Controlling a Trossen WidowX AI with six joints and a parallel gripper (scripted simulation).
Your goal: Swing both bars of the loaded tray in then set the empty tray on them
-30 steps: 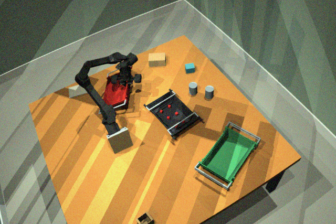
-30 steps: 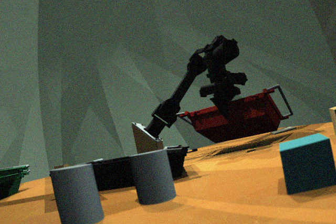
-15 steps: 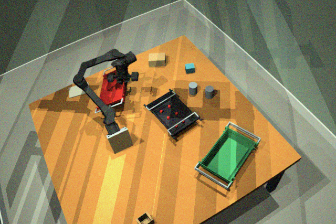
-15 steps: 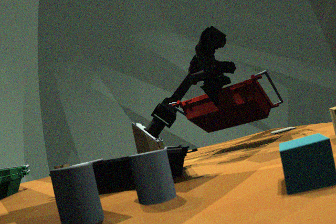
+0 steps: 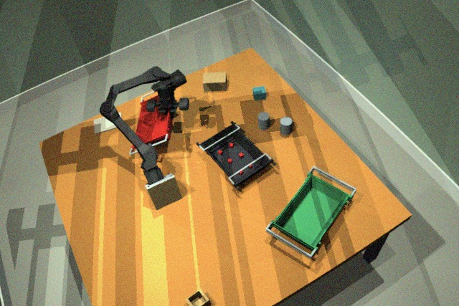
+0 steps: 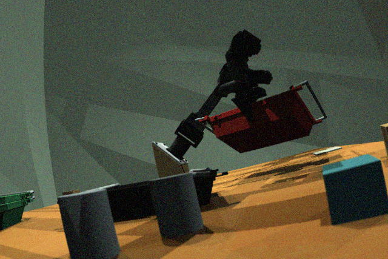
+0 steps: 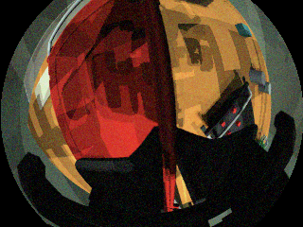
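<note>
No writing is showing anywhere. The gripper [image 6: 250, 105] is holding its jaws clamped on a side wall of the red tray [image 6: 275, 121], which is hanging tilted, clear above the orange worktop [image 5: 222, 221]. The black tray [image 5: 237, 154] with red blocks [image 5: 230, 145] is sitting just beside, its wire bars [image 5: 221, 137] lying across its top. A green tray [image 5: 309, 213] is resting near the worktop's edge.

The top view looks steeply down from high up and well back, taking in the whole table [image 5: 111, 258] and the arm [image 5: 122, 125]. The exterior view sits low at the table's edge, close behind two grey cylinders [image 6: 175, 205] and a teal cube [image 6: 354, 187], facing the arm across the top. The wrist view is a close fisheye looking down along the red tray [image 7: 101, 113]. All three show this tray and the black tray [image 5: 237, 154].
</note>
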